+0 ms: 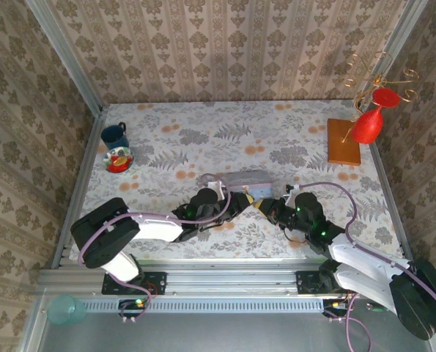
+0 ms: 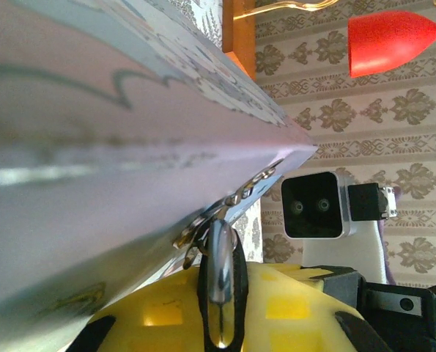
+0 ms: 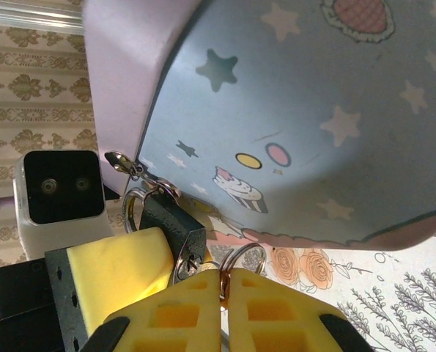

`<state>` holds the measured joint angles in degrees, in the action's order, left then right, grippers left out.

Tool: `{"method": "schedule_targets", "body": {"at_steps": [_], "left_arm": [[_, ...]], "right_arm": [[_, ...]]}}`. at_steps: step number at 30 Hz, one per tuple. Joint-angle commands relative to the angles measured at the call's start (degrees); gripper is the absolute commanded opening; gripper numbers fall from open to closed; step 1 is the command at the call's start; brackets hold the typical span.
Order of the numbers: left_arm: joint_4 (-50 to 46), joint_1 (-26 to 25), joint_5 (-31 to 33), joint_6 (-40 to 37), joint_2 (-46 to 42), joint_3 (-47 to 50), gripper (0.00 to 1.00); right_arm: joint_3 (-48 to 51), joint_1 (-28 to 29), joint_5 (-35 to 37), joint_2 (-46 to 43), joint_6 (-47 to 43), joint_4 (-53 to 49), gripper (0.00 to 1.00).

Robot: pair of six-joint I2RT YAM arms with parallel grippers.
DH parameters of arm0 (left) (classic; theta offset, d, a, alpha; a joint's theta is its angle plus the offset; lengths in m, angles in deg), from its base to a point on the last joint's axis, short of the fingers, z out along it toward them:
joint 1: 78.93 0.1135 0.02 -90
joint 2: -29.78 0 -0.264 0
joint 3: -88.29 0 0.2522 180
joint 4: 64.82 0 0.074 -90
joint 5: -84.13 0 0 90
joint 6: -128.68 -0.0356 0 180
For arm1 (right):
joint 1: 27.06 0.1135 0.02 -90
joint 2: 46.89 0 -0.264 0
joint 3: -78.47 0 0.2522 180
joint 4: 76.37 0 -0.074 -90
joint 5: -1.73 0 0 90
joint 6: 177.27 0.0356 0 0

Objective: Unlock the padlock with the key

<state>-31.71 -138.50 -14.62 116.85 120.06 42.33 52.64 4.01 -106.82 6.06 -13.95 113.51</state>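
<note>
Yellow pads of the right end effector are pressing together just below the tin box. They are pinching what I take to be the key. Only a thin dark sliver is showing at their seam, and a wire ring is looping out above it toward the box.

Just beyond, the padlock is hanging at the box's lower corner, with its shackle threaded through the little metal hasp there. The left end effector is clamping the padlock body from both sides and bracing it under the box edge. The box itself is tilting up off the floral worktop.

The step in hand looks like seating and turning the key. Whether the blade is already in the keyhole cannot be told, because the pads are hiding it. To do it well, the left arm should be holding the padlock rigid while the right lines the key up with the end of the body facing away from the box. The key should go in straight and fully before any twist. The twist should run about the key's own axis, so that neither the hasp nor the box is being dragged.
</note>
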Motion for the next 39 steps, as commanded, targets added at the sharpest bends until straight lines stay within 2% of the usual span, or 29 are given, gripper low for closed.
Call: {"method": "schedule_targets", "body": {"at_steps": [1, 4, 8, 10, 13, 19, 23, 26, 31, 39], "left_arm": [[-4.2, -2.4, -4.9, -1.7, -1.3, -2.5, 0.0], [-8.9, -1.5, -3.4, -2.5, -3.8, -2.0, 0.0], [-16.3, 0.4, -1.9, -3.7, -7.4, -1.6, 0.0], [-20.0, 1.6, -1.3, -3.9, -9.1, -1.3, 0.0], [-25.7, 3.0, -0.2, -4.4, -12.1, -1.0, 0.0], [-34.6, 4.4, 0.0, -6.4, -16.5, -2.6, 0.0], [-35.8, 5.2, -1.4, -6.9, -17.2, -3.3, 0.0], [-34.7, 5.3, -2.7, -7.2, -16.8, -3.6, 0.0], [-33.9, 4.9, -3.7, -7.1, -16.3, -3.4, 0.0], [-34.1, 3.7, -4.1, -7.2, -16.3, -3.7, 0.0]], "right_arm": [[-4.0, 1.0, -2.4, -1.1, -2.2, 2.3, 0.12], [-4.5, 1.0, -0.8, -3.5, -6.1, -4.5, 0.18], [-9.1, 1.5, 5.2, -4.2, -20.0, -21.1, 0.25], [-10.5, 1.9, 6.1, -3.3, -25.9, -22.8, 0.26], [-10.6, 4.5, 7.3, -4.1, -32.7, -21.0, 0.27], [-8.7, 17.6, 20.9, -10.7, -46.9, -20.7, 0.31], [-5.8, 24.4, 26.8, -12.5, -54.5, -17.1, 0.34], [-5.3, 28.9, 30.5, -10.0, -60.6, -14.8, 0.36], [-5.0, 32.1, 35.0, -4.3, -66.0, -9.0, 0.36], [-6.2, 32.5, 39.3, 4.0, -70.6, -2.8, 0.37]]}}
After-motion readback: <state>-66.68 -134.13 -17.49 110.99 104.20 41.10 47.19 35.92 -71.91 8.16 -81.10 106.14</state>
